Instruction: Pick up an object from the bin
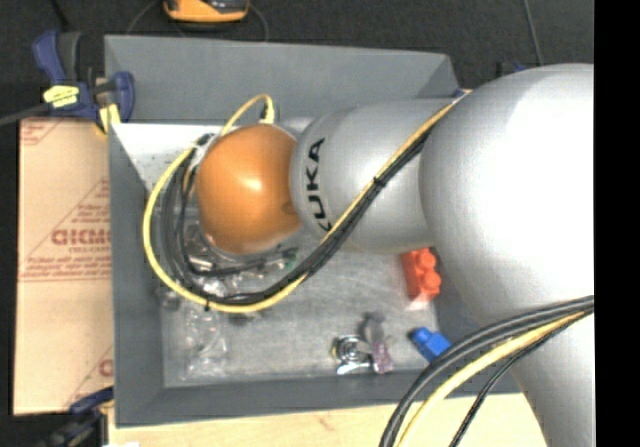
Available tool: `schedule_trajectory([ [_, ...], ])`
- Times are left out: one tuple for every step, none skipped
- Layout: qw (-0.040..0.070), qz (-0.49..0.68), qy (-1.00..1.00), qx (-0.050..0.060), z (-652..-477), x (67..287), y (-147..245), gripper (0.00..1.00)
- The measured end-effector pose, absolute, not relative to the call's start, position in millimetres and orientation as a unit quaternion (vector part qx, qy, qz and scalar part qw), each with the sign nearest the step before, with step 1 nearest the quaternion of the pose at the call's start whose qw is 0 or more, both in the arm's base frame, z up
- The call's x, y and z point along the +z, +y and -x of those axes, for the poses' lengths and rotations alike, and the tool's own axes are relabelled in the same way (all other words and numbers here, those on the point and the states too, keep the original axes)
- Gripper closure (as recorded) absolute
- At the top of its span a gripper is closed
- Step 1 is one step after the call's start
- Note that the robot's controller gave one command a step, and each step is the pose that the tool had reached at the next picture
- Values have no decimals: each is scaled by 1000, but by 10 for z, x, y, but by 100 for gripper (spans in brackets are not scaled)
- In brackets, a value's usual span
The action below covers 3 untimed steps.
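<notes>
Your arm's orange-capped wrist [245, 190] hangs over the left side of the bin [135, 265]. The gripper [232, 263] beneath is masked, so you cannot tell its state. Nearest lies clear crinkled plastic [198, 333], probably light, slippery and flimsy: pinch a bunched fold.

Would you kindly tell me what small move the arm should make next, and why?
Probably a short lift straight up, I judge: the gripper is at the left of the bin, under its orange wrist cover and near clear plastic bits, so whether it has anything cannot be told.
</notes>
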State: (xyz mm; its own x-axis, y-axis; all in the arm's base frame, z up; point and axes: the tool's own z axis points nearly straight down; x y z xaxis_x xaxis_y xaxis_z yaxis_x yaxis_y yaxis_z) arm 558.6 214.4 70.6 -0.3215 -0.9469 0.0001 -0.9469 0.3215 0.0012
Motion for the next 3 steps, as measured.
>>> schedule_trajectory([
  [-2, -581, -814, -1, -5601, 726, 2150, 100],
  [-3, -584, -812, 1, -5504, 1234, 2155, 100],
  [-3, -597, -802, 0, -5119, 1656, 2342, 100],
])
